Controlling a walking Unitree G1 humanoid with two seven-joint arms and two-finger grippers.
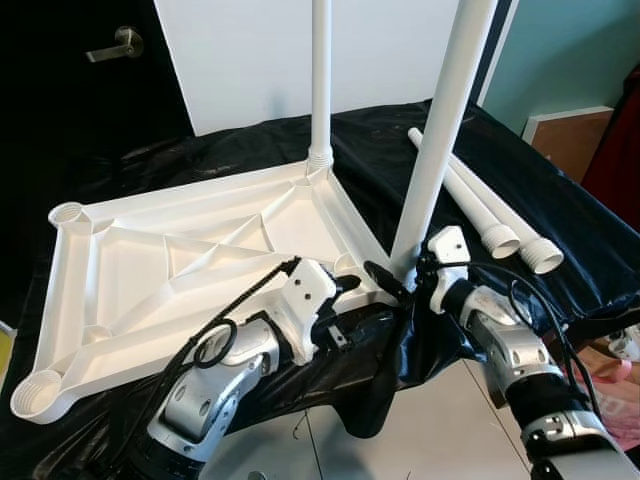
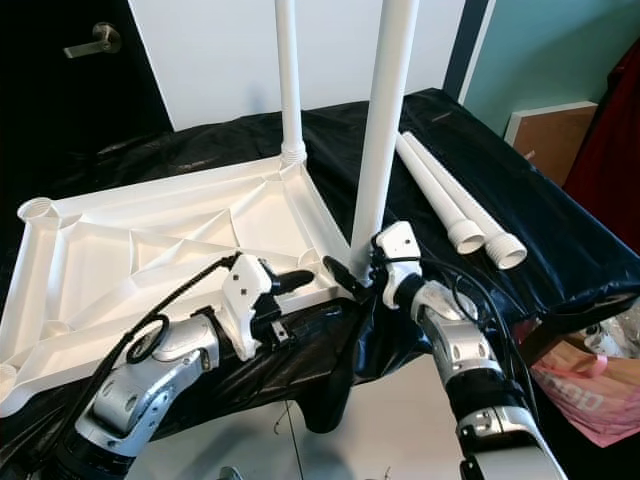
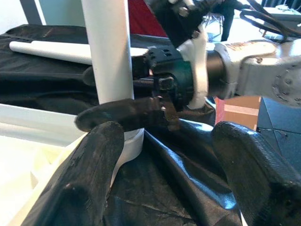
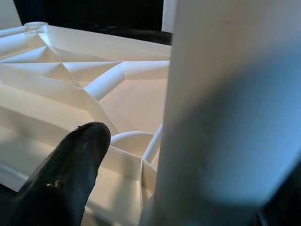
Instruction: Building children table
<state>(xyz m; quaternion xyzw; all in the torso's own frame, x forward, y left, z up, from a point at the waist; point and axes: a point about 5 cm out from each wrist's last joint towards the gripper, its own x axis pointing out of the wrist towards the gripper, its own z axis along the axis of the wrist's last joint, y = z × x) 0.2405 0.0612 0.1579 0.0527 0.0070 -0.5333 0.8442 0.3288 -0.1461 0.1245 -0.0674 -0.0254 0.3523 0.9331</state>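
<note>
**Second leg goes into its corner socket**

The right gripper (image 1: 397, 279) is open around the near leg (image 1: 440, 130) near its base, apparently to steady it in the upturned tabletop (image 1: 130, 290); the left gripper (image 1: 352, 283) waits alongside, fingers apart; a far leg (image 1: 321, 75) already stands; two spare legs (image 1: 480, 215) lie on the black cloth (image 1: 560, 230).

head eyes look down; wrist views close.

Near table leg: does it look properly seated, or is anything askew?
The near leg leans visibly compared with the upright far leg. The right gripper is open around its base at the tabletop's corner socket, so it seems not fully seated yet.
</note>
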